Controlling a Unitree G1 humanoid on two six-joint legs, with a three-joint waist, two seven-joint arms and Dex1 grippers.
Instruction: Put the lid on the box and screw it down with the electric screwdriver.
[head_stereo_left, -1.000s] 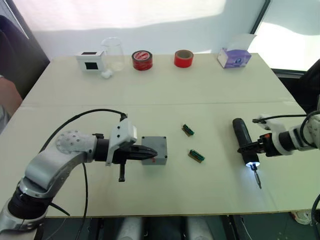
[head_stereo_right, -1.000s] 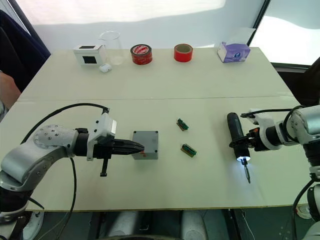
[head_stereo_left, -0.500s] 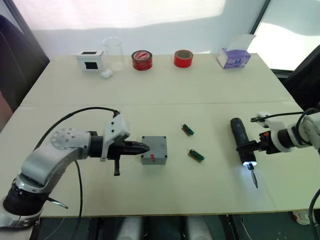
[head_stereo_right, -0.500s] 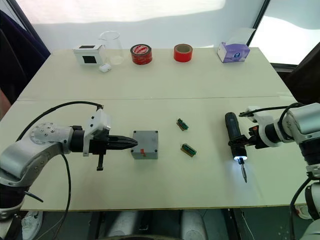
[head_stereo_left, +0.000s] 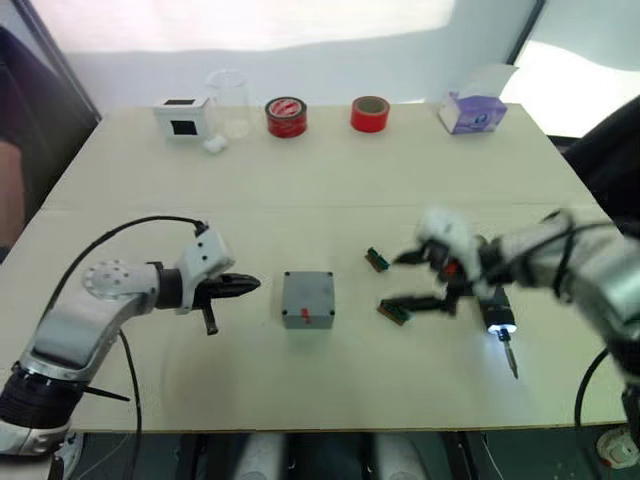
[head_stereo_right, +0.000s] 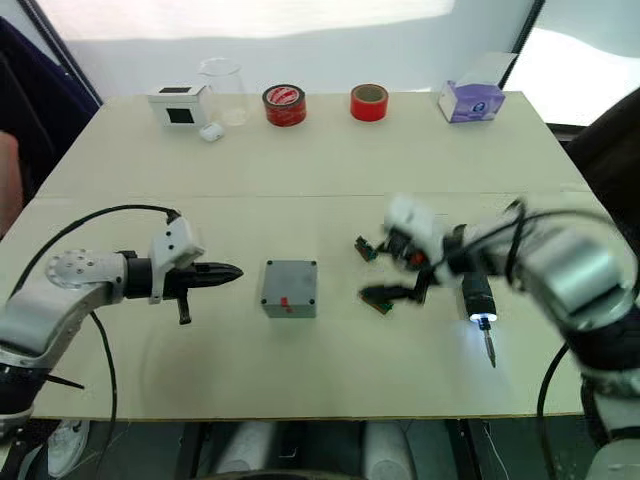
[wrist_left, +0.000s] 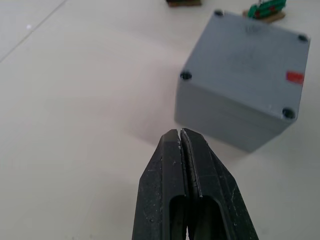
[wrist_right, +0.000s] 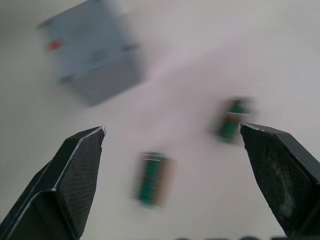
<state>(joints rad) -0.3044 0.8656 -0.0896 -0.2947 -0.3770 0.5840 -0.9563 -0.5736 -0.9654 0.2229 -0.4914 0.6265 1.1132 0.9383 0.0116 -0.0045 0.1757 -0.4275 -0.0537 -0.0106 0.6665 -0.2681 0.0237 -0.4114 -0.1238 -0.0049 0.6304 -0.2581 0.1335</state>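
Observation:
The grey box (head_stereo_left: 307, 298) stands mid-table with a small red mark on its near side. The lid (wrist_left: 252, 47) lies flat on top of it, dark screw holes at its corners. My left gripper (head_stereo_left: 238, 286) is shut and empty, pointing at the box from a short gap to its left. The electric screwdriver (head_stereo_left: 497, 316) lies on the table at the right, tip light on, bit toward the front edge. My right gripper (head_stereo_left: 411, 281) is wide open and blurred. It hangs over two small green boards, between the box and the screwdriver.
Two green circuit boards (head_stereo_left: 376, 260) (head_stereo_left: 393, 312) lie right of the box. Along the far edge stand a white box with a black window (head_stereo_left: 181, 118), a glass beaker (head_stereo_left: 228, 100), two red tape rolls (head_stereo_left: 286, 117) (head_stereo_left: 370, 113) and a purple tissue box (head_stereo_left: 472, 112).
My right gripper let go of the screwdriver, opened and swung left to above the green boards. My left gripper drew back leftward off the box.

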